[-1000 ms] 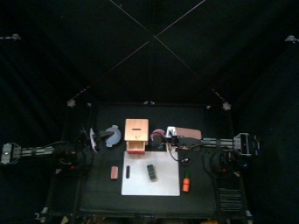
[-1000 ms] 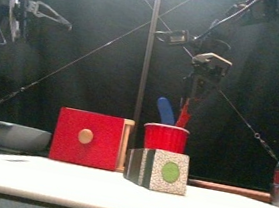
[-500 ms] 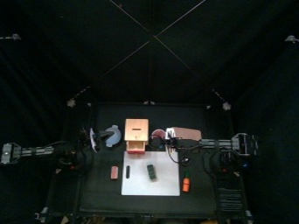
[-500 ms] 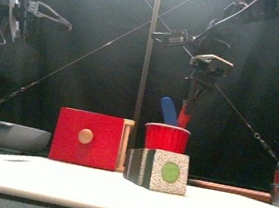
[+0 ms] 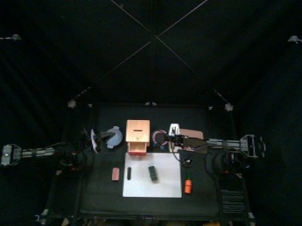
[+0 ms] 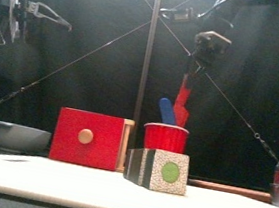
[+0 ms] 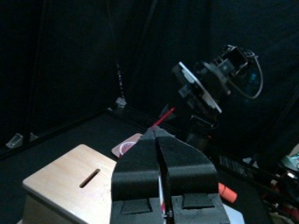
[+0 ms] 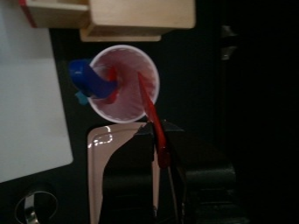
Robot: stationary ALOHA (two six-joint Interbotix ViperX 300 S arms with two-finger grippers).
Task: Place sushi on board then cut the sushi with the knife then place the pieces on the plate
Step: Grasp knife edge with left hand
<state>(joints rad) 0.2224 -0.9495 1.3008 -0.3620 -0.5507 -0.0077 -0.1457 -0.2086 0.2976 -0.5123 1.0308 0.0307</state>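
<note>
One knife's up: your right claw (image 6: 198, 64) pinches red knife (image 6: 183, 102) over red cup (image 6: 166, 138), blue knife (image 6: 166, 111) inside cup. Sushi roll (image 5: 154, 171) sits on white board (image 5: 167, 186). Your left claw (image 7: 163, 171) pressed together, raised at left.

**Board at the Front, Box and Cup Behind**

In the top view, the cutting board (image 5: 165, 187) lies at lower centre. The sushi roll (image 5: 154, 173) sits on it, with one small toy (image 5: 116, 173) just left of the board and another (image 5: 186, 186) just right. Above the board stands the box (image 5: 139, 137), with the bowl (image 5: 109, 137) to its left and the cup (image 6: 166, 138) just to its right. One knife (image 6: 166, 111) stands in the cup, and the lifted knife (image 6: 183, 99) hangs over it.
</note>
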